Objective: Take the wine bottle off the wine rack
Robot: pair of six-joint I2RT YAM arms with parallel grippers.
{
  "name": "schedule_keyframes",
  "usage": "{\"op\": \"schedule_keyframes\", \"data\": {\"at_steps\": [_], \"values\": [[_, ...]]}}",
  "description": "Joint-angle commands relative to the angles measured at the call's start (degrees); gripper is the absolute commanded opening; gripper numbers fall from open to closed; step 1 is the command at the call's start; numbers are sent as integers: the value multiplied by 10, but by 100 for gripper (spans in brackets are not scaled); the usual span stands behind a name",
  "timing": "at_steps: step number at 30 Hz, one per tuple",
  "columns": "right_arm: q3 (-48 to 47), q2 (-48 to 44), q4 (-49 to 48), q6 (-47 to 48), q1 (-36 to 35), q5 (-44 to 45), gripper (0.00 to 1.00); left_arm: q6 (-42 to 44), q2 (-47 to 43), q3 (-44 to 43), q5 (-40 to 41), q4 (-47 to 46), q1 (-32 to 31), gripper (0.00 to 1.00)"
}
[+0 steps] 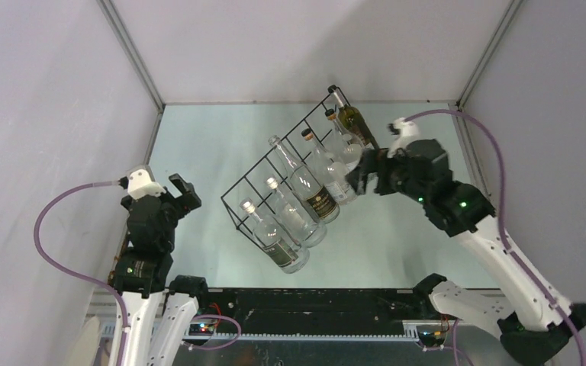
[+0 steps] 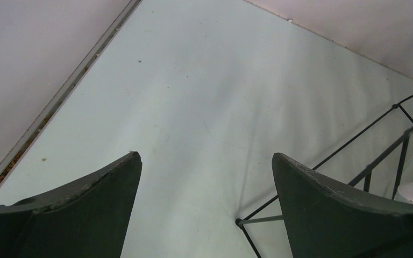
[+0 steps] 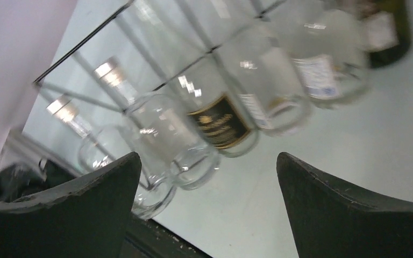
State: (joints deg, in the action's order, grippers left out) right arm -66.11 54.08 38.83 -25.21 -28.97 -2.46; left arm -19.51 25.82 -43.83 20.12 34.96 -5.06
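Quick status from my end. The wine rack (image 1: pixel 252 170) lies diagonally across the middle of the table (image 1: pixel 198 145), with every slot filled, necks pointing up-left. The dark green wine bottle (image 1: pixel 355 122) is in the far-end compartment, and five clear bottles (image 1: pixel 314 197) fill the others. The right gripper (image 1: pixel 359 181) has its jaws spread wide and holds nothing. It sits just beside the bottle bases, toward the far end of the row. My right wrist view is blurry, so I can't tell if anything touches. The left gripper (image 2: pixel 205 156) is also wide open and empty – it's over bare table, with the rack's near corner showing off to its right.
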Motion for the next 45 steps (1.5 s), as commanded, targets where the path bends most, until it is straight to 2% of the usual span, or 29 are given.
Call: {"op": "schedule_keyframes", "data": {"at_steps": [1, 5, 9, 15, 22, 29, 45], "values": [[-49, 43, -62, 50, -144, 55, 100, -6, -17, -11, -35, 7, 4, 98], [-66, 94, -90, 58, -211, 16, 100, -10, -20, -13, -71, 8, 3, 98], [-97, 157, -109, 59, -258, -20, 95, -11, -17, -22, -91, 17, 4, 98], [-201, 279, -94, 81, -311, -49, 86, 4, -23, -37, -73, 44, 4, 98], [-287, 408, -66, 118, -362, -8, 77, 18, -46, -39, -39, 66, 3, 98], [-326, 474, -63, 136, -370, 24, 73, 18, -53, -32, -41, 62, 4, 98], [-331, 517, -86, 147, -366, 63, 65, 20, -52, -26, -38, 57, 3, 98]]}}
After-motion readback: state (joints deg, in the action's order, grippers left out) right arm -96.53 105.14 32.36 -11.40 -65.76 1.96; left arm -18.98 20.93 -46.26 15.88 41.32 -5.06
